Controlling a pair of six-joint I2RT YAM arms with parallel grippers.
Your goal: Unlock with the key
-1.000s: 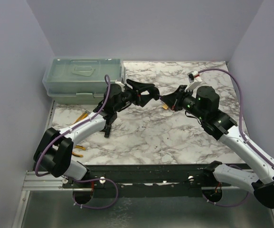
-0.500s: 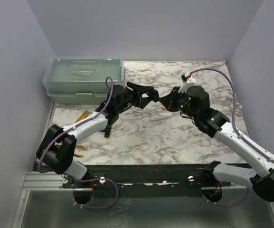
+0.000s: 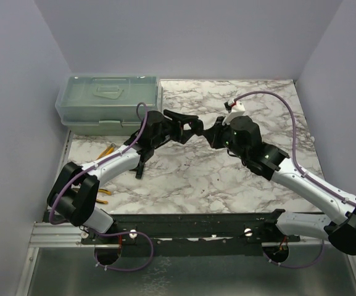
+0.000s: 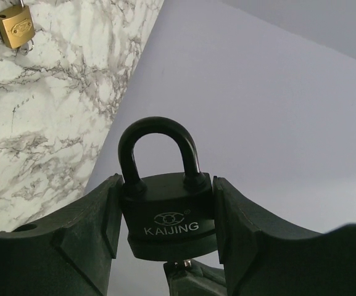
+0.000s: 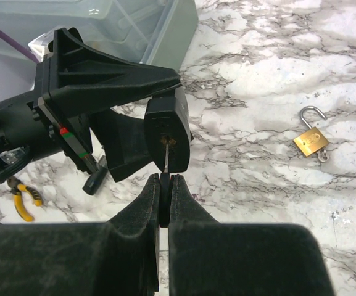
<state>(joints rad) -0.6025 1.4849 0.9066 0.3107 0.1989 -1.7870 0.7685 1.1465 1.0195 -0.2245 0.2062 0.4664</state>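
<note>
My left gripper (image 4: 165, 188) is shut on a black padlock (image 4: 168, 213) marked KAIJING, one finger on each side of its body, shackle closed and pointing away from the wrist. In the right wrist view the padlock (image 5: 165, 123) shows its keyhole end. My right gripper (image 5: 164, 180) is shut on the key (image 5: 165, 196), pinching its black head. The thin blade (image 5: 165, 157) runs up into the keyhole. From above, the left gripper (image 3: 189, 126) and right gripper (image 3: 213, 132) meet tip to tip above the marble table (image 3: 196, 172).
A brass padlock (image 5: 310, 140) with its shackle open lies on the marble to the right, also in the left wrist view (image 4: 15, 28). A clear plastic box (image 3: 107, 102) stands at the back left. Yellow-handled pliers (image 5: 20, 200) and a black T-shaped piece (image 3: 142, 163) lie under the left arm.
My right arm has moved down, with the key still at the padlock. It now covers the brass padlock from above. The left arm moved down too.
</note>
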